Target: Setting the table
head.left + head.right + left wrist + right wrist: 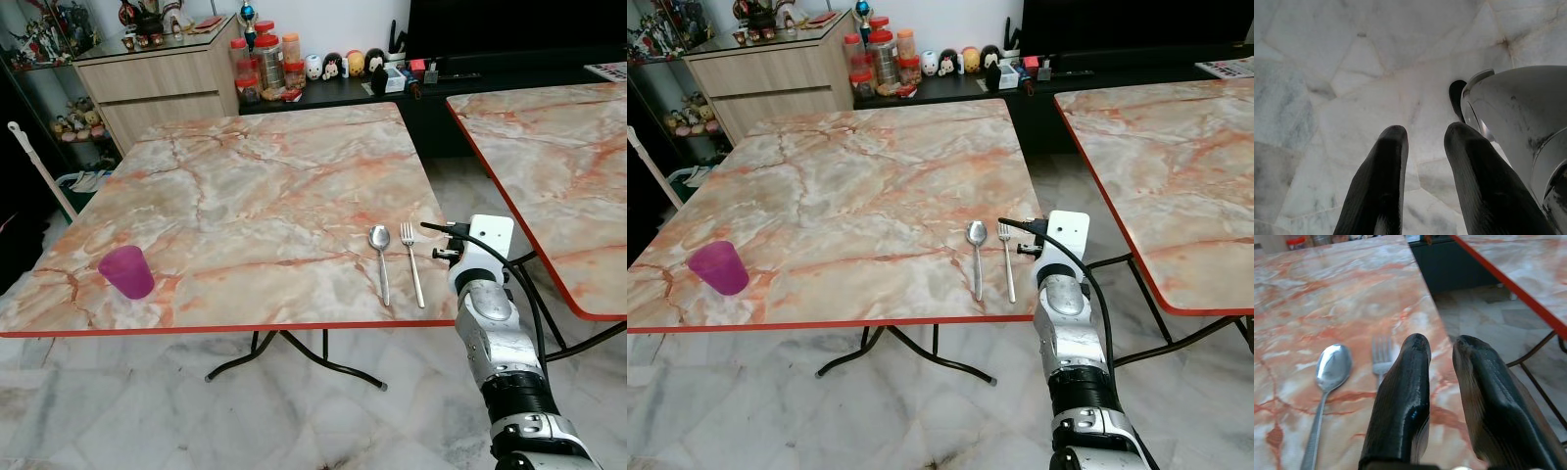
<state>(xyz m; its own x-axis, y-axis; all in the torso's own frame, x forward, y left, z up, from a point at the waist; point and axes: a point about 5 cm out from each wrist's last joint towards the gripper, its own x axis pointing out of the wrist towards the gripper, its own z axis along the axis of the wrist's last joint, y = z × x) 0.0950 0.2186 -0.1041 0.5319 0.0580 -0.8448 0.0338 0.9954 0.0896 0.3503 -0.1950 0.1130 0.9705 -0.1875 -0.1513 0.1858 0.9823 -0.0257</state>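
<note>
Spoon point(380, 257) and fork point(412, 258): side by side, handles toward the near edge, at the near right of the marble table point(245, 186); purple cup point(126, 271) well apart at near left. Right gripper point(1442, 382): just beside the fork, fingers slightly parted, empty. Cutlery step looks finished; next likely bringing the cup across.

Right gripper point(1442, 350) above the bench's point(1327, 289) near corner

Its two black fingers point(1403, 401) stand slightly apart, empty. Beside them a spoon point(1327, 382) and a fork point(1382, 355) lie side by side on marbled bench; a second red-edged bench point(1528, 264) stands across the floor gap.
</note>
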